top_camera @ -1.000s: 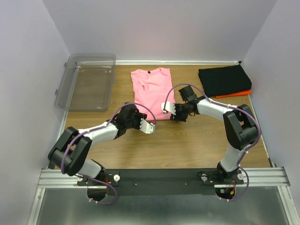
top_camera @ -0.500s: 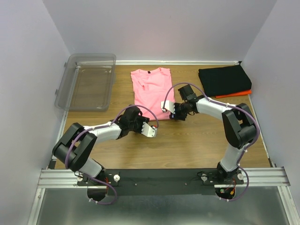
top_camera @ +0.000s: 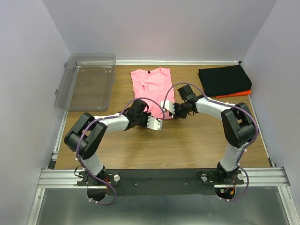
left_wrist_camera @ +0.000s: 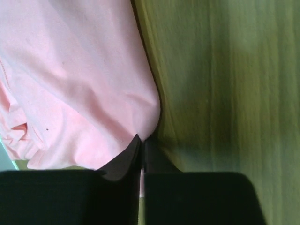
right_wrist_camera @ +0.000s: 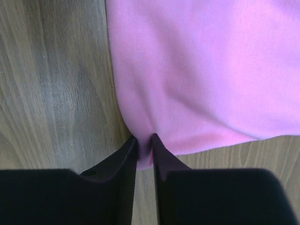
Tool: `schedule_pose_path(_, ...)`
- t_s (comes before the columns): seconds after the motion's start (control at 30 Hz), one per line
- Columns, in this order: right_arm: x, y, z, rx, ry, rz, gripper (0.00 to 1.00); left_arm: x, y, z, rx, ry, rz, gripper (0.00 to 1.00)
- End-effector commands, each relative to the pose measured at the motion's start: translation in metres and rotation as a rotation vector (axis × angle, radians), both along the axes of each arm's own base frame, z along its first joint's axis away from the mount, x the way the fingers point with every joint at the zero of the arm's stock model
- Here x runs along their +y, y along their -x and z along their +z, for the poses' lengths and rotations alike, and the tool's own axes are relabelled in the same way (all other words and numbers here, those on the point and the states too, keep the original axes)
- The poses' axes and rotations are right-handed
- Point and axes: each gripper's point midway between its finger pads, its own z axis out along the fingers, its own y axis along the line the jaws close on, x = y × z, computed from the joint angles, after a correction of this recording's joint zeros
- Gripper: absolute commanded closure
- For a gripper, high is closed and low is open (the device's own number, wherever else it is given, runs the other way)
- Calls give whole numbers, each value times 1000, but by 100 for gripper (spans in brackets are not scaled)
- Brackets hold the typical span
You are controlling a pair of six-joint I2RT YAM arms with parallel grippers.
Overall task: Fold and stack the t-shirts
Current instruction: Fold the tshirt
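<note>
The pink t-shirt (top_camera: 150,86) lies flat mid-table, folded narrow, neck label at the far end. My left gripper (top_camera: 157,124) is at its near edge, shut on the near corner of the cloth (left_wrist_camera: 79,84), with a sliver of pink between the closed jaws (left_wrist_camera: 142,140). My right gripper (top_camera: 167,107) is at the near right corner, and its jaws (right_wrist_camera: 143,140) pinch a fold of the pink hem (right_wrist_camera: 201,70). A folded black t-shirt (top_camera: 224,79) rests on an orange one (top_camera: 234,93) at the far right.
A clear plastic bin (top_camera: 86,82) stands at the far left of the wooden table (top_camera: 187,145). Purple walls close in the left, back and right sides. Both arms reach in from the near rail towards the middle.
My left gripper moved right and forward to the pink shirt's near edge and shut on it. My right gripper closed on the hem at the near right corner.
</note>
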Motion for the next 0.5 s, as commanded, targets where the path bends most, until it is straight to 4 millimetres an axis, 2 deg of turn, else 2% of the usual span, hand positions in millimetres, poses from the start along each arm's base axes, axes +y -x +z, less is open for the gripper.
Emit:
schedule_pose_path(0.0, -7, 17, -21, 97, 31, 0, 81, 8, 11, -25, 123, -66, 52, 100)
schedule_pose_path(0.03, -8, 19, -22, 104, 34, -3, 88, 8, 11, -25, 122, -66, 54, 100)
schedule_pose_path(0.1, -13, 27, -23, 137, 54, -7, 91, 5, 16, -20, 108, -60, 34, 100)
schedule_pose_path(0.13, -17, 33, -21, 149, 73, 17, 94, 7, 25, -23, 112, -64, 18, 100)
schedule_pose_path(0.17, -20, 38, -18, 155, 89, 41, 96, 4, 29, -19, 102, -48, 2, 100)
schedule_pose_path(0.2, -28, 52, -17, 200, 116, 51, 99, -3, 34, -3, 74, -12, -22, 100)
schedule_pose_path(0.27, -32, 67, 0, 186, 101, 100, 99, -12, 57, 2, 91, 25, -79, 100)
schedule_pose_path(0.3, -39, 86, -2, 230, 109, 110, 100, -16, 67, 15, 83, 55, -111, 100)
schedule_pose_path(0.33, -41, 98, 13, 230, 89, 127, 99, -26, 90, 14, 124, 74, -166, 100)
schedule_pose_path(0.4, -48, 119, 20, 257, 83, 134, 99, -30, 121, 14, 197, 77, -192, 100)
schedule_pose_path(0.43, -49, 128, 25, 271, 70, 143, 99, -40, 146, 19, 228, 100, -249, 100)
schedule_pose_path(0.47, -50, 136, 30, 277, 60, 152, 100, -43, 163, 19, 281, 116, -236, 100)
